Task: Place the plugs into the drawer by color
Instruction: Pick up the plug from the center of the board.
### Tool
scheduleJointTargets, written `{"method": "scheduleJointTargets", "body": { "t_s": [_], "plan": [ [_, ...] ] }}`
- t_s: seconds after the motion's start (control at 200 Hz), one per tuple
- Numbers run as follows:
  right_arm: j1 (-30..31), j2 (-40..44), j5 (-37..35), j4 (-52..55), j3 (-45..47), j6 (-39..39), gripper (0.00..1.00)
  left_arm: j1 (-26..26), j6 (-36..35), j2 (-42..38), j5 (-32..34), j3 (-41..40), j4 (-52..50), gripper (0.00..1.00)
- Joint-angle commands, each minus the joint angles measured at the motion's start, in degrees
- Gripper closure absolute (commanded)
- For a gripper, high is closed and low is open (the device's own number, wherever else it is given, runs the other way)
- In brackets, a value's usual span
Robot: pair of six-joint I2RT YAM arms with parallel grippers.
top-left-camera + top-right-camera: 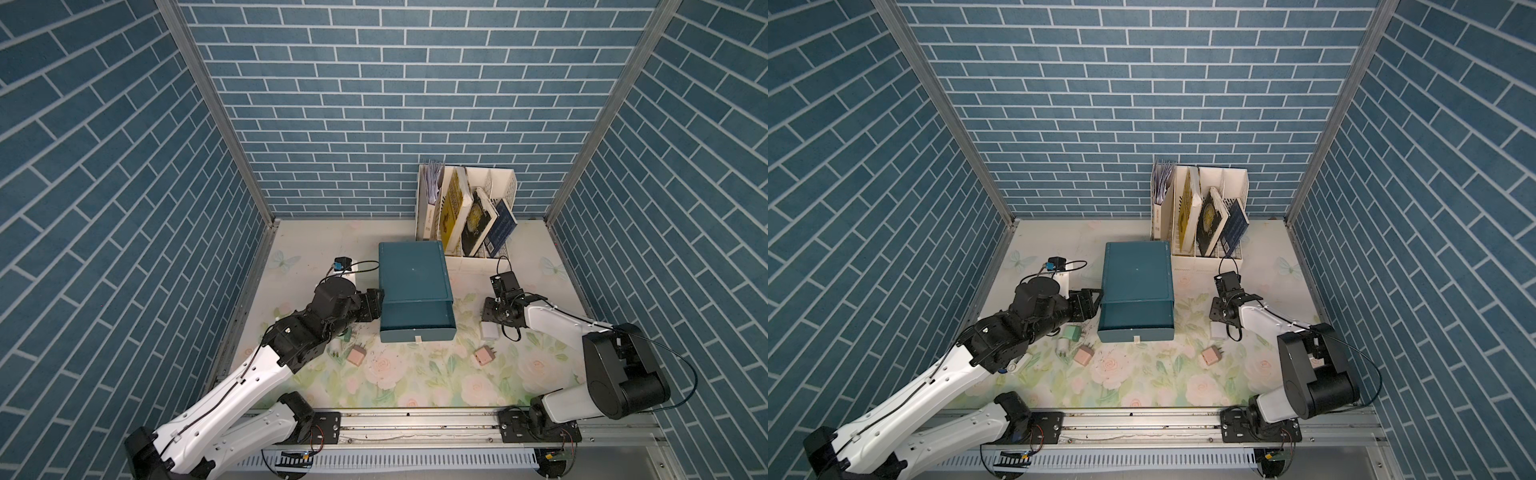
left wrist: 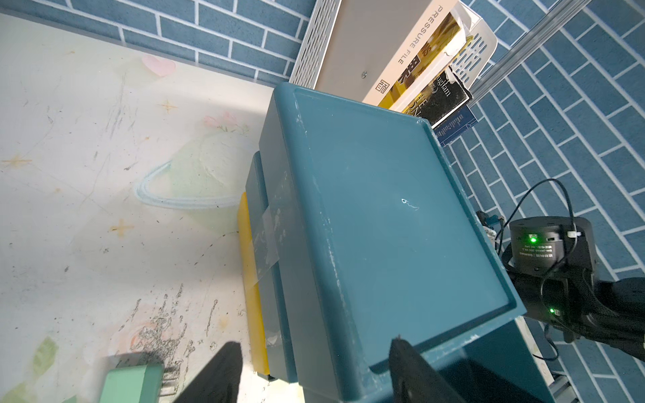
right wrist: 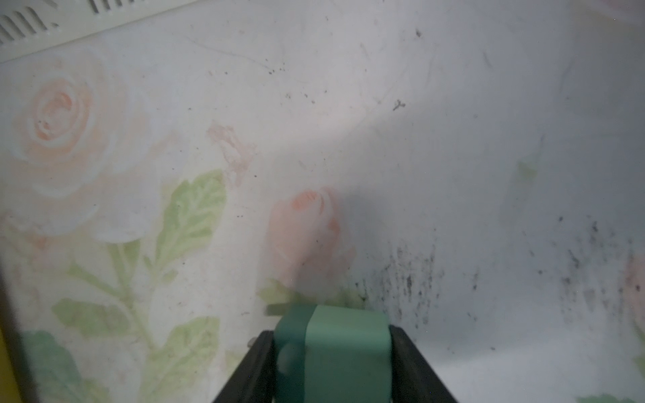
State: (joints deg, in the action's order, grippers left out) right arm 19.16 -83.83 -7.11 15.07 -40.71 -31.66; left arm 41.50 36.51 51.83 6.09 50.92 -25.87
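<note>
Drawer [image 1: 413,276]: dark teal cabinet, upright mid-table, one drawer pulled out frontward (white tab handle [image 1: 417,340] showing); green plug [image 3: 345,352]: clamped between the fingers of the right gripper [image 3: 331,336]; second green plug [image 1: 1071,332], white plug [image 1: 1062,345], pink plug [image 1: 1082,355]: lying left of the cabinet; second white plug [image 1: 489,331], second pink plug [image 1: 484,356]: lying to its right.

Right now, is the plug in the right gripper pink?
No, the right gripper has a mint green plug between its fingers.

In the right wrist view we find 1 mint green plug [image 3: 345,352] cut off at the edge, its far end blurred. The left wrist view crops the other mint green plug [image 2: 132,382]. In both top views the right arm [image 1: 540,316] [image 1: 1262,313] covers part of 1 white plug [image 1: 489,331] [image 1: 1218,330].
</note>
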Motion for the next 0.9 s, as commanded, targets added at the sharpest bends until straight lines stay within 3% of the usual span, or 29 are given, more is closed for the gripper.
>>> {"method": "scheduleJointTargets", "body": {
  "t_s": [0.0,0.285,0.5,0.7,0.795,0.895],
  "plan": [
    [-0.3,0.0,-0.1,-0.1,1.5,0.7,0.56,0.1,-1.1,0.0,-0.1,-0.7,0.7,0.28],
    [-0.6,7.2,-2.5,5.3,-1.7,0.2,0.85,0.1,-1.1,0.4,0.4,-0.1,0.4,0.28],
    [3.8,19.9,-6.6,16.3,-10.4,-0.2,0.89,0.1,-1.4,0.0,1.2,1.1,0.1,0.27],
    [21.8,28.3,-12.8,23.6,-22.3,-4.9,0.9,0.1,-0.9,-0.5,0.1,1.6,0.8,0.27],
    [31.8,28.7,-14.2,22.8,-25.1,-7.5,0.9,0.1,-0.5,-0.7,-1.1,1.7,0.9,0.27],
    [44.0,26.9,-20.5,21.4,-27.2,-9.6,0.91,0.1,-0.3,-1.2,-1.3,0.6,1.3,0.27]
  ]
}}
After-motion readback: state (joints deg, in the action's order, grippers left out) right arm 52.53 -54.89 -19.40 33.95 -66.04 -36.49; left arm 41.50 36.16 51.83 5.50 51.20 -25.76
